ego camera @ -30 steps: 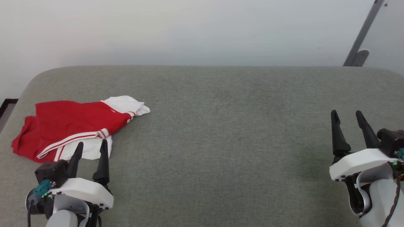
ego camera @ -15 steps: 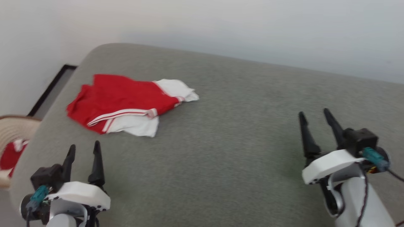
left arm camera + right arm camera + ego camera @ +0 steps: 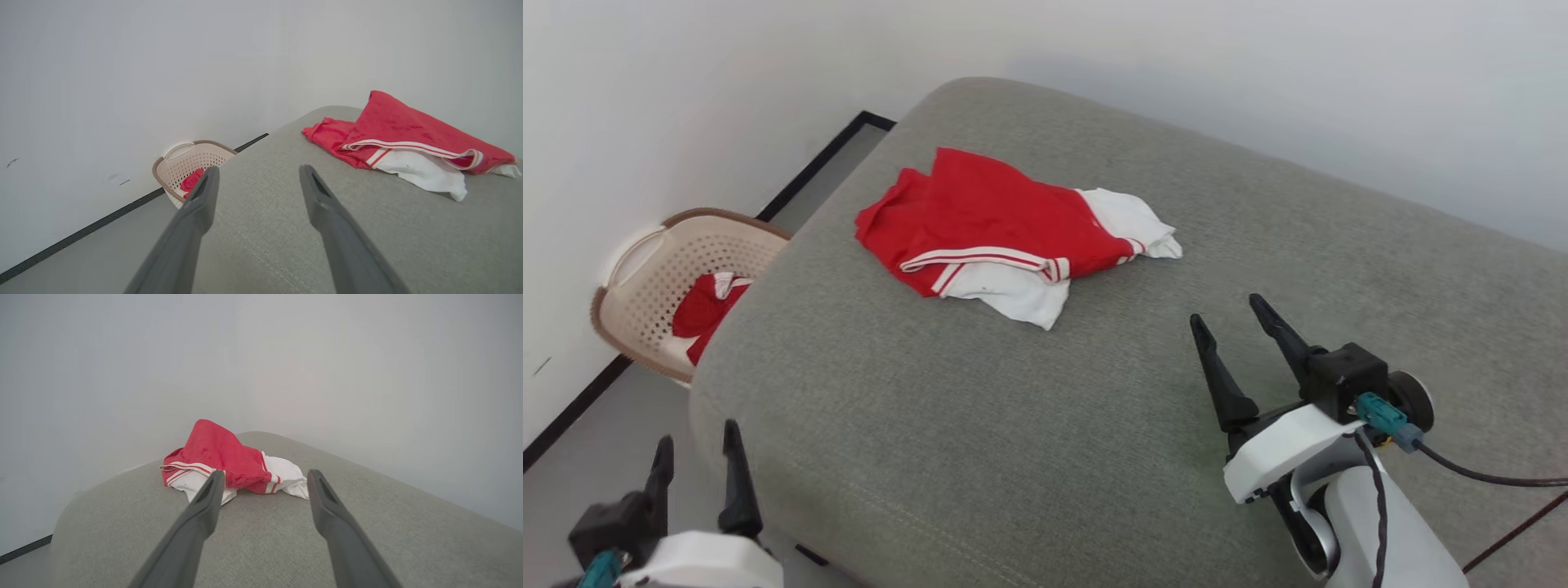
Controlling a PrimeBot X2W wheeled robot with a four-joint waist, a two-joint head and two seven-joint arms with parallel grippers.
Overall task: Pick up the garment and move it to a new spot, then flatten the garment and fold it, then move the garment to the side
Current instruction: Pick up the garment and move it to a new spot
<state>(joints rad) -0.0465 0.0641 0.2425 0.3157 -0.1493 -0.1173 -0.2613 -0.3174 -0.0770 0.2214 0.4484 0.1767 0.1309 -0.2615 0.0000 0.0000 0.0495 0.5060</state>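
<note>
On the grey fabric cushion (image 3: 1013, 425), a crumpled red-and-white jersey garment (image 3: 996, 229) lies untouched. The left gripper (image 3: 698, 433) and right gripper (image 3: 1223, 309) gape empty. Pickup comes first: reach over and pinch the cloth.

We log the right gripper (image 3: 1223, 309): two long black fingers (image 3: 1225, 392) tapering to points, with grooved inner faces in the wrist views. Behind them is a white moulded shell (image 3: 1278, 453) with tiny dark screws along its edge. On top sits a black boxy block (image 3: 1343, 376) with a teal connector (image 3: 1380, 408) plugged in, a black cable (image 3: 1478, 475) leading off and a thin dark red wire (image 3: 1511, 535) beside it. The pale rounded forearm (image 3: 1413, 547) has a black cord down it. The left gripper (image 3: 698, 432) has the same black fingers, white shell, black block and teal plug.
</note>
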